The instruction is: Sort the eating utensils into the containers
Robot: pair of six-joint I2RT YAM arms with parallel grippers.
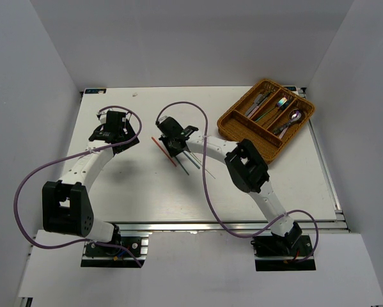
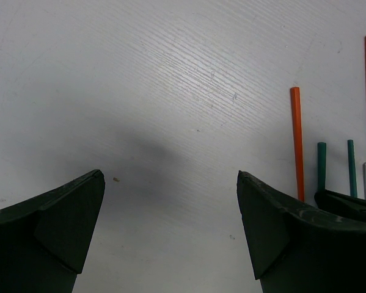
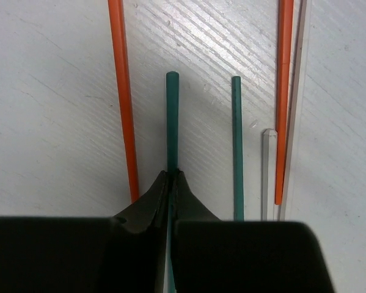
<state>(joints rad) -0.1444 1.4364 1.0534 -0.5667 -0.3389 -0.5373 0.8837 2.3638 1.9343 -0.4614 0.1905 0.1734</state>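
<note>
With cutlery (image 1: 282, 102) already in the tray (image 1: 224, 123) well beyond it, your right hand (image 3: 172, 177) is pinched shut on one green chopstick (image 3: 172, 116), other chopsticks (image 3: 123, 97) lie unsorted beside it on the table (image 3: 48, 91), and your left hand (image 2: 170, 177) gapes empty.

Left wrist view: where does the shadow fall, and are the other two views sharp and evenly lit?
Left wrist: a soft grey shadow lies on the table under the open left end effector; no glare. Right wrist: the green chopstick is sharp, while the right end effector, shut on it near the lens, looks blurred. Top external: even light, faint shadows, tray clear.
</note>
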